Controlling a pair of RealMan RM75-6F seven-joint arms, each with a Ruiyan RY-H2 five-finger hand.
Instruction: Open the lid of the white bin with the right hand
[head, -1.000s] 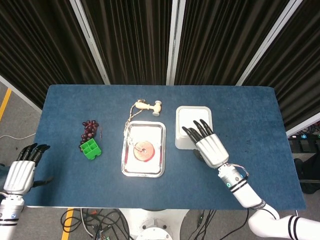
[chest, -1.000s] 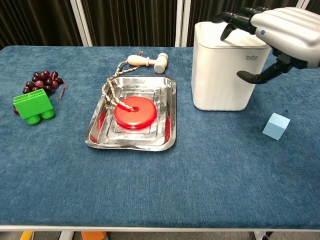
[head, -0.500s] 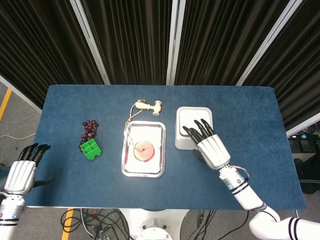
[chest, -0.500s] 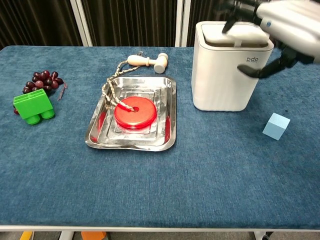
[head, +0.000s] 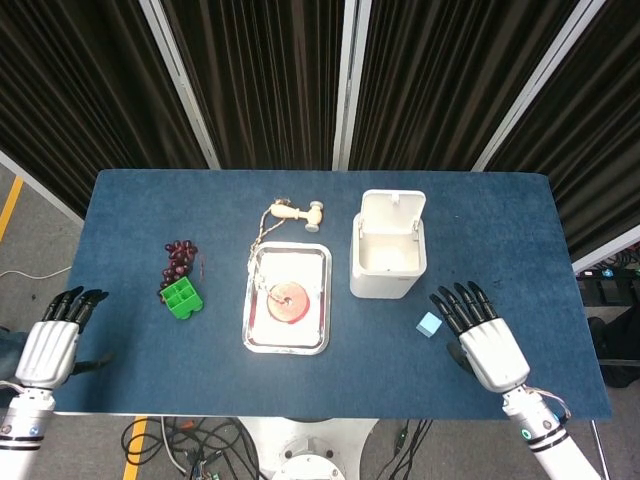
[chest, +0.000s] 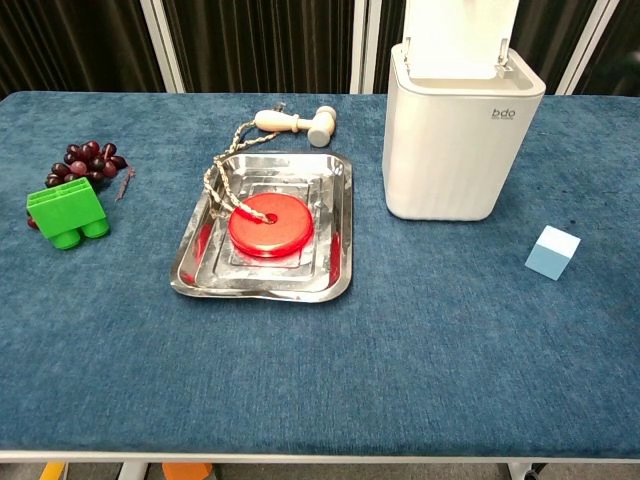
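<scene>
The white bin (head: 386, 265) (chest: 460, 140) stands right of the tray, and its lid (head: 392, 211) (chest: 461, 36) is swung up at the far side, so the empty inside shows in the head view. My right hand (head: 480, 338) hovers near the table's front right, apart from the bin, fingers spread and holding nothing. At the front left edge my left hand (head: 55, 335) hangs open and empty. Neither hand appears in the chest view.
A steel tray (head: 256, 330) (chest: 195, 275) holds a red disc (head: 288, 301) (chest: 269, 224) on a cord. A wooden mallet (head: 297, 212) (chest: 295, 123) lies behind it. Grapes (head: 179, 255) and a green block (head: 181, 297) (chest: 66, 213) sit at left. A light blue cube (head: 429, 324) (chest: 553, 251) lies beside my right hand.
The bin's lid has sprung up and now stands open. My right hand has drawn back from the lid toward the front right of the table. The left hand has not moved.
</scene>
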